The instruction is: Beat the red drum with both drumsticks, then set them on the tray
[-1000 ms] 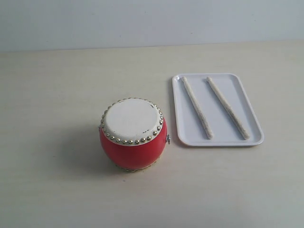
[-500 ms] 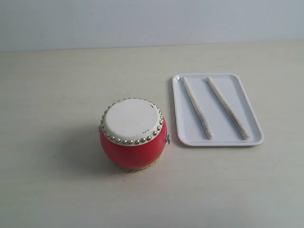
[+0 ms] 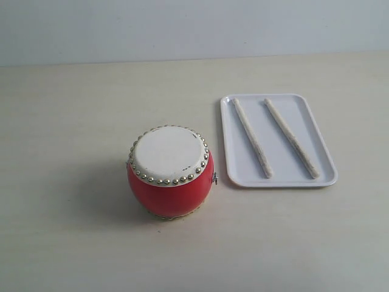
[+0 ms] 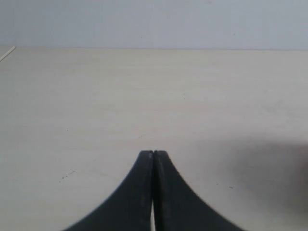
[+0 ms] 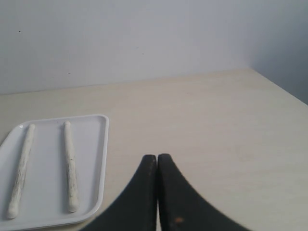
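The red drum (image 3: 171, 173) stands upright on the table, its off-white studded skin facing up. To its right lies the white tray (image 3: 325, 176), and both pale drumsticks rest inside it side by side: one (image 3: 251, 137) nearer the drum, the other (image 3: 291, 138) further right. The right wrist view shows the same tray (image 5: 94, 192) and the two sticks (image 5: 21, 170) (image 5: 70, 166) off to one side of my right gripper (image 5: 157, 157), which is shut and empty. My left gripper (image 4: 153, 153) is shut over bare table, holding nothing. Neither gripper appears in the exterior view.
A pale beige tabletop (image 3: 73, 109) runs back to a light grey wall (image 3: 182, 27). The table's edge (image 5: 284, 91) shows at one side of the right wrist view.
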Controlling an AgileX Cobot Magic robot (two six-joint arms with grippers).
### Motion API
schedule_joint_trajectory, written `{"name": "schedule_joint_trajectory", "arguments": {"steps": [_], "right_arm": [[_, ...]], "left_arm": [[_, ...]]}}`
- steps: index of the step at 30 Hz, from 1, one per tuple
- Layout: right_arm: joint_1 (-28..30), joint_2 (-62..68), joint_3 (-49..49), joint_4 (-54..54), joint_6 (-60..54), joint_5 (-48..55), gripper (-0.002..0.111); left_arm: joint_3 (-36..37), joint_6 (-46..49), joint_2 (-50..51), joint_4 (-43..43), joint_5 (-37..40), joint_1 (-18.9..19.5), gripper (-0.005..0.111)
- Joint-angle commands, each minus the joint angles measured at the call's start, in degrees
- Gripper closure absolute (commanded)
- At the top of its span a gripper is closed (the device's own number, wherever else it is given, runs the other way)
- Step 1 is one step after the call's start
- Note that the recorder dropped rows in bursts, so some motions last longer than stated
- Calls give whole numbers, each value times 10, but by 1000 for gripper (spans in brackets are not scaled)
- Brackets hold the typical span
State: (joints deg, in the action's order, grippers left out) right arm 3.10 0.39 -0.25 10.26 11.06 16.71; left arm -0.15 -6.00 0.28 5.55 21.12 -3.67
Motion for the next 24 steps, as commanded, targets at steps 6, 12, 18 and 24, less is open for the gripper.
{"name": "schedule_joint_trajectory", "arguments": {"steps": [6,12,18,24], "right_arm": [[2,-4,2,-2,-4,-1,108],[2,-4,2,-9,-4,-1,108],[2,-4,2,-9,-4,-1,108],[2,-4,2,-9,-5,-1,108]], "left_arm": [[1,-3,-3,0,-1,-2,107],[1,-3,-3,0,-1,-2,107],[1,-3,-3,0,-1,-2,107],[1,-3,-3,0,-1,-2,107]]}}
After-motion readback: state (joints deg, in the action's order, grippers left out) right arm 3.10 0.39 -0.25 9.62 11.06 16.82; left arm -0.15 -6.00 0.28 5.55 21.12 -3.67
